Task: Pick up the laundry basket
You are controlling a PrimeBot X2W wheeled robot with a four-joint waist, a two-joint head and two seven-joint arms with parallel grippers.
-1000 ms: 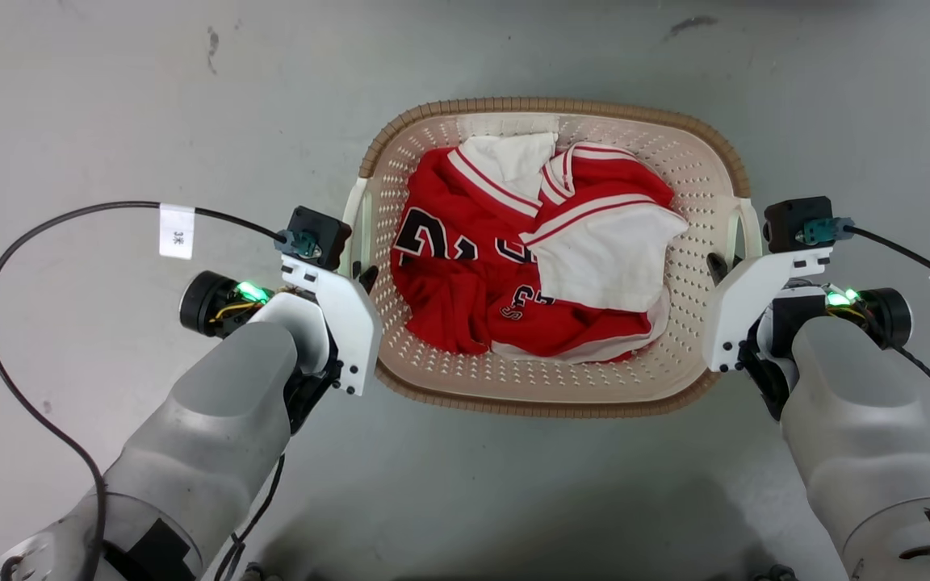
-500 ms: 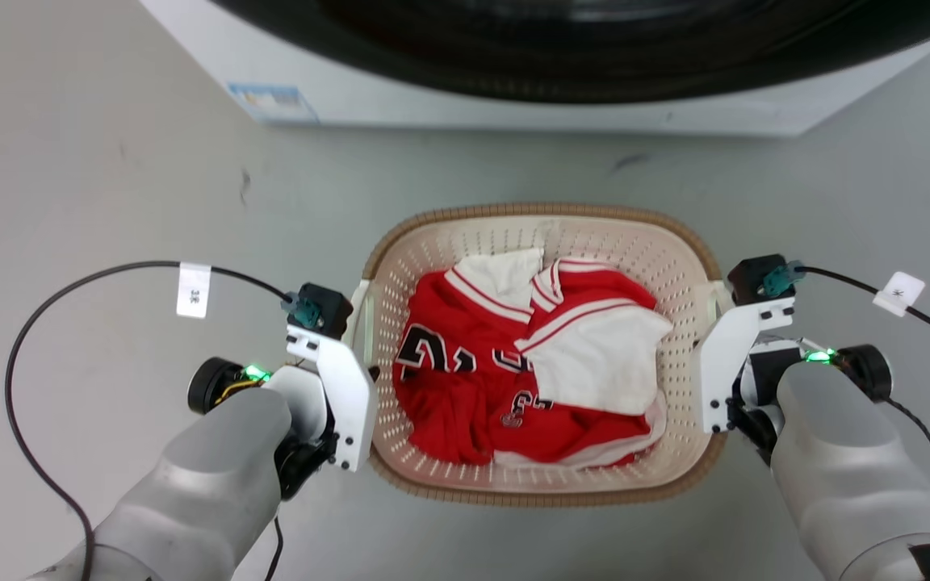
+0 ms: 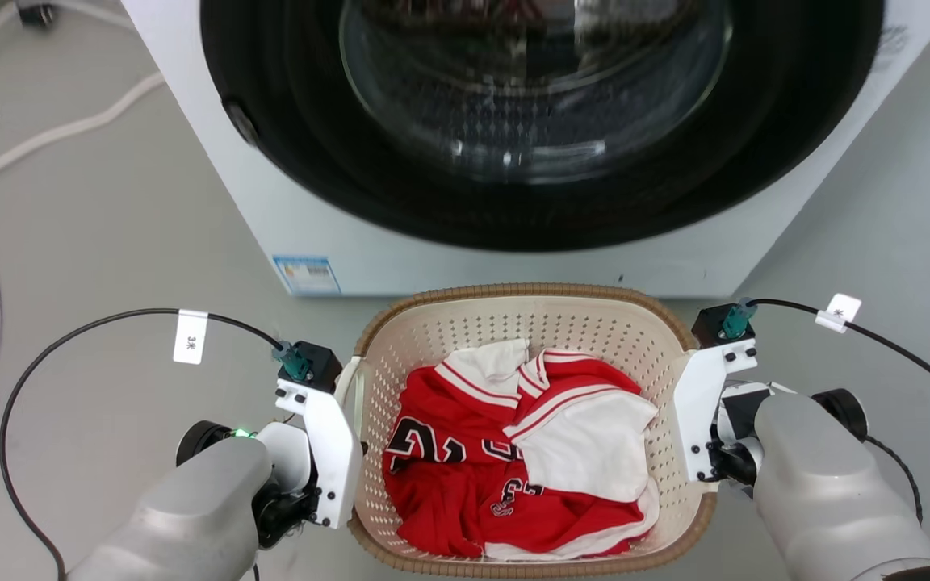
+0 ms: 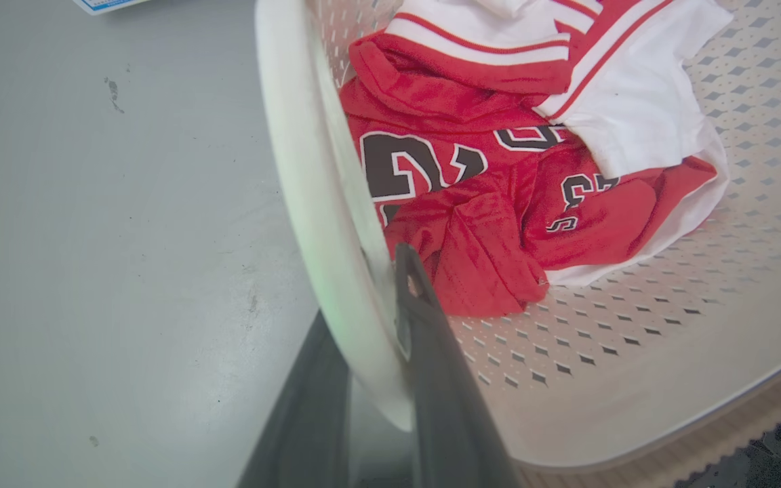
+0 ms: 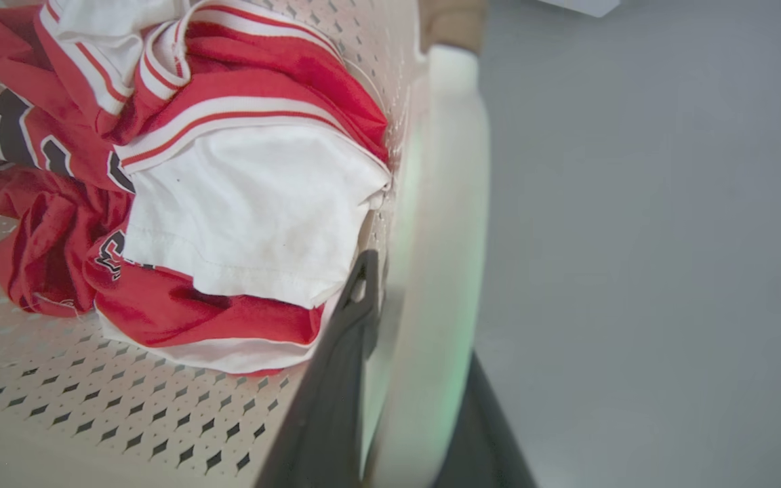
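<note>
Head camera has swung up since 0.5 s ago: washing machine [image 3: 513,242] now at 12 o'clock, laundry basket [image 3: 525,289] at 6 o'clock, just in front of it. Grip unchanged. Left gripper [image 4: 367,291] pinches the 9 o'clock handle [image 4: 316,169], right gripper [image 5: 417,318] the 3 o'clock handle [image 5: 451,169]. Likely stiff, light plastic with a soft jersey [image 3: 465,452] load; hold by the handles. Wrist views show 1 finger each side; head view hides that. Probably off the floor, unclear.

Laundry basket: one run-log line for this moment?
phase: lift | left gripper: shut on laundry basket left handle | right gripper: shut on right handle | contents: red-and-white jersey | ahead: washing machine
</note>
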